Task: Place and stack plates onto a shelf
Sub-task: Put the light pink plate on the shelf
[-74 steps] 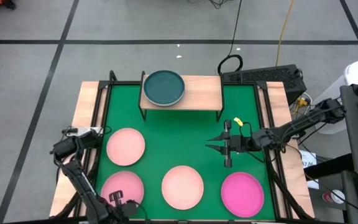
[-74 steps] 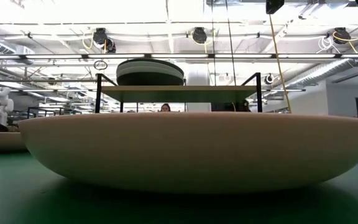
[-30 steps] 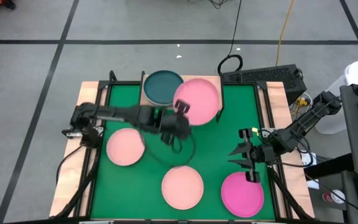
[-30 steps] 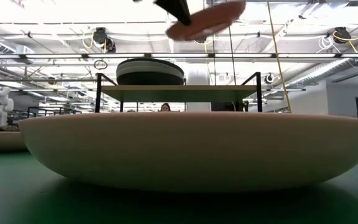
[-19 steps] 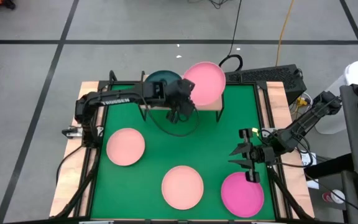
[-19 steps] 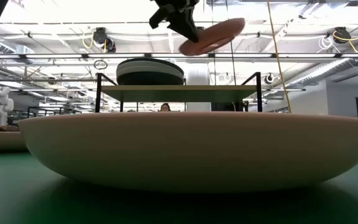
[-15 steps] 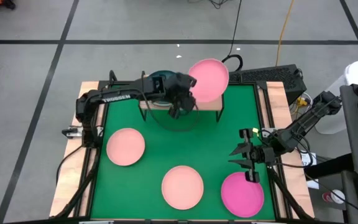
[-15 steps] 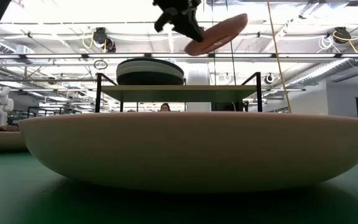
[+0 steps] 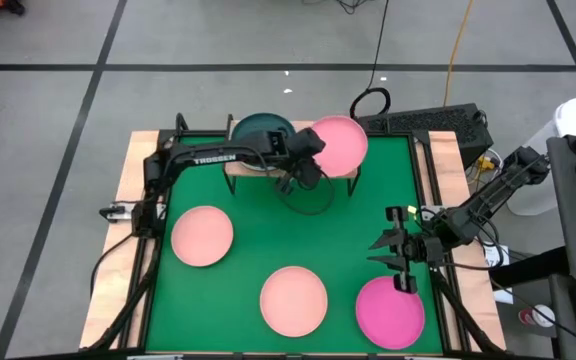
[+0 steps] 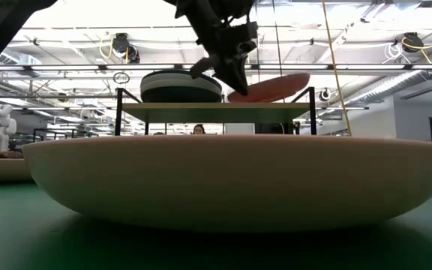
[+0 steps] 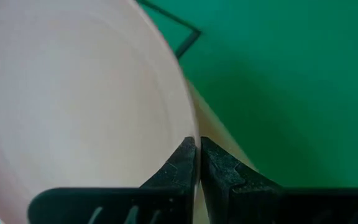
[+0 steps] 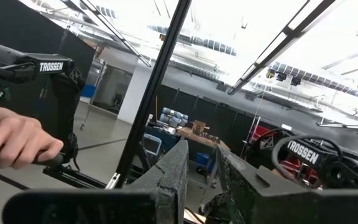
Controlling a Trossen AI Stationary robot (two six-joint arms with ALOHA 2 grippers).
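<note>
A pink plate (image 9: 340, 142) hangs over the right half of the light-wood shelf (image 9: 346, 172), held by my left gripper (image 9: 304, 168), which is shut on it. In the low view the plate (image 10: 270, 87) sits just above the shelf board (image 10: 216, 109), its right side slightly higher; whether it touches the board, I cannot tell. A stack topped by a dark teal plate (image 9: 261, 130) rests on the shelf's left half. My right gripper (image 9: 376, 255) waits part open above the table's right side, near the magenta plate (image 9: 390, 312). My left gripper pinches the pink plate's rim (image 11: 190, 127) on the side facing the table's near-left, one finger (image 11: 180, 167) on the plate's inner face and the other finger (image 11: 219, 169) under it. The fingers slant down from the table's left and near side. The plate sits nearly level over the shelf.
On the green table lie a pink plate (image 9: 202, 236) at the left, a peach plate (image 9: 293, 300) at the near middle and the magenta plate at the near right. The peach plate (image 10: 231, 180) fills the low view's foreground. A person's hand (image 12: 17, 140) shows beyond the table.
My left gripper has carried the pink plate from the table's near left toward the far edge and a little right, then down over the shelf's right half. The plate has come from steeply tilted and high to almost flat just above the board.
</note>
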